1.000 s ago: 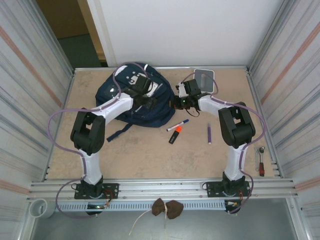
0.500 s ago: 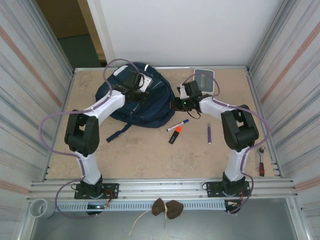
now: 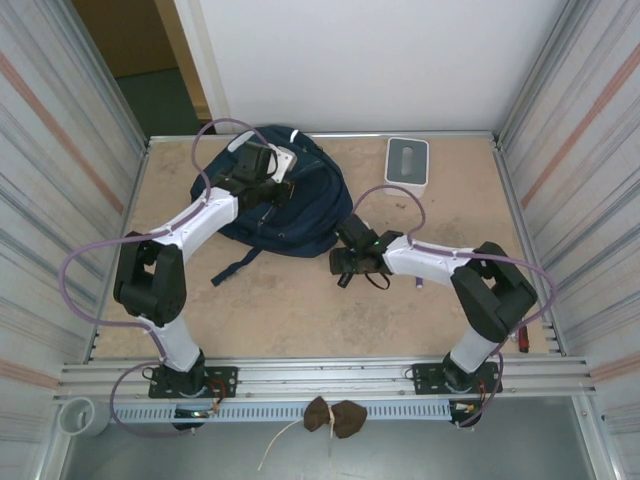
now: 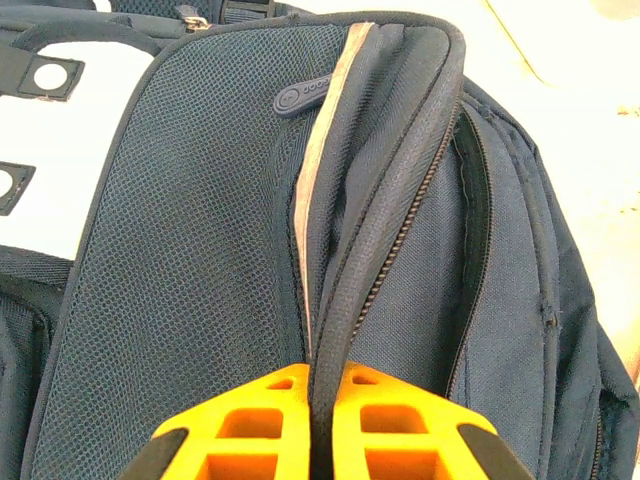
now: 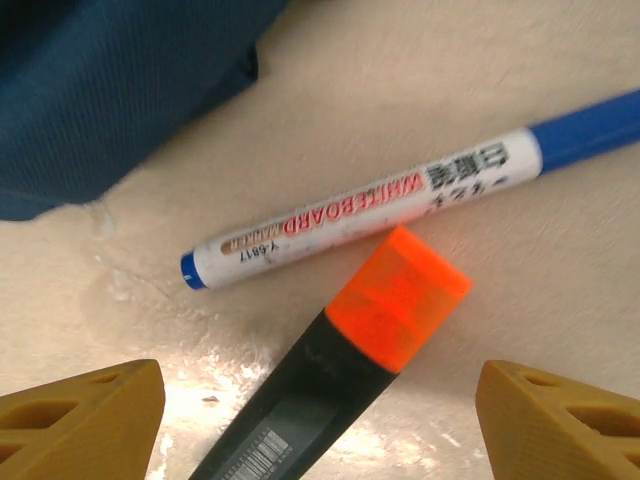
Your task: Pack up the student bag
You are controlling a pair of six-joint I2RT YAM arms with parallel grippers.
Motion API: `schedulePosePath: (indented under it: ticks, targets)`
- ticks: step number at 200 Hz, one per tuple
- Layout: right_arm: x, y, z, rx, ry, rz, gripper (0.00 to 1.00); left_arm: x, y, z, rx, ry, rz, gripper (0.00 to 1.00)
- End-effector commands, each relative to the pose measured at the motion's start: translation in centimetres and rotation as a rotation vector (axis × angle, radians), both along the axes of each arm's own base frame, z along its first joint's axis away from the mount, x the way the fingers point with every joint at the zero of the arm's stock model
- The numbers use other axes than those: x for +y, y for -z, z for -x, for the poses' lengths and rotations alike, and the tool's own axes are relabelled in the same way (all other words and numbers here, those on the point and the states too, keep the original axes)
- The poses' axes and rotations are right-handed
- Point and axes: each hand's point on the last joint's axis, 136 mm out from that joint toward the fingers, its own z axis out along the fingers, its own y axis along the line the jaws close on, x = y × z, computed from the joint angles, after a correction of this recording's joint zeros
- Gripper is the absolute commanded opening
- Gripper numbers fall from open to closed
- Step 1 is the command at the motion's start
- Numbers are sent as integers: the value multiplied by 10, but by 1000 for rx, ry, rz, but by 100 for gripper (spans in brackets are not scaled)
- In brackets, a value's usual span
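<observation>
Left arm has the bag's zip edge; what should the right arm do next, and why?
Probably lower the right gripper and close on the highlighter: its jaws stand open over the highlighter, the marker lying just beside its cap, while the left gripper holds the bag by its zip edge.

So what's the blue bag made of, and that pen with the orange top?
The student bag looks like woven navy fabric, matte, with a fine mesh weave and a toothed zipper. The highlighter seems plastic: a smooth, slightly see-through orange cap on a shiny black body.
</observation>
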Motion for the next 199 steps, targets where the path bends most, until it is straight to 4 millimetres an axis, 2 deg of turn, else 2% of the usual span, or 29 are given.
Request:
schedulePosePath:
  ticks: [1,39,85,106,133,148,161,176,199]
  targets:
    - [-16,10,-4,-35,114,101,80,3,-31,-2,-71,-9,47,0]
    - [-24,24,6,-6,130,151,77,4,-33,-1,-80,-9,46,0]
    - [-31,34,13,35,148,86,52,4,-33,0,-83,-8,46,0]
    - [-43,32,16,33,180,82,46,5,-34,1,-84,-10,45,0]
    - [-59,29,23,26,211,76,24,4,-34,2,-86,-6,42,0]
    - [-63,20,22,10,218,51,19,4,-36,3,-91,-3,46,0]
    - [-57,4,16,-22,194,1,17,2,-41,4,-100,6,58,0]
    - [-35,-21,7,-61,125,-109,17,1,-52,6,-114,14,81,0]
    - [9,-69,-17,-103,41,-345,20,-2,-73,8,-136,34,149,0]
